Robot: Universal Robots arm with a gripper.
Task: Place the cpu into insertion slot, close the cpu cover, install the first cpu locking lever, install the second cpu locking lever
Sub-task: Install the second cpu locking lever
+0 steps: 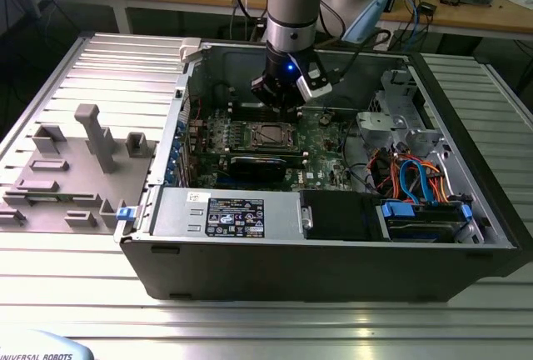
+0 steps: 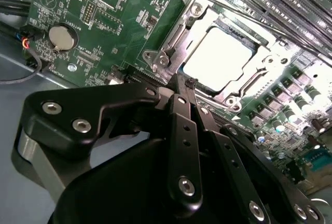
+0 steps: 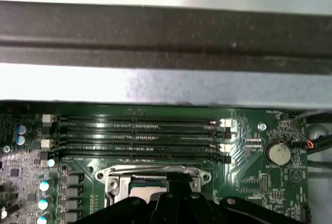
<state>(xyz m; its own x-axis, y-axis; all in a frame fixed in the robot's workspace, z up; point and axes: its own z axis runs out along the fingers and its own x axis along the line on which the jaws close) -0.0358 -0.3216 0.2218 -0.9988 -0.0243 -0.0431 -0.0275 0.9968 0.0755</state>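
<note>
One arm reaches down into an open computer case [image 1: 333, 235] that lies on a ribbed metal counter [image 1: 250, 327]. Going from the exterior view's left, a grey plastic fixture block [image 1: 79, 168] with upright posts sits on the counter just beside the case; next comes the green motherboard [image 1: 321, 131] inside the case, and toward the exterior view's right a bundle of orange and blue cables [image 1: 412, 178] lies by the drive bays. In the middle of the board sits the insertion slot [image 1: 272, 135], a dark square with a silvery rim, and the gripper [image 1: 279, 106] hangs just above its far edge. In the second wrist view the cpu [image 2: 218, 58] lies flat in the slot, its pale metal top glaring under the light, with the cpu cover [image 2: 194, 11] lying down around it as a silver frame. The black fingers [image 2: 182, 115] are pressed together with nothing between them, their tips at the near edge of the frame; whether they touch it cannot be told. A round coin battery [image 2: 60, 37] sits on the board well apart from the slot. In the first wrist view the long black memory slots [image 3: 137, 136] run just beyond the cover.
</note>
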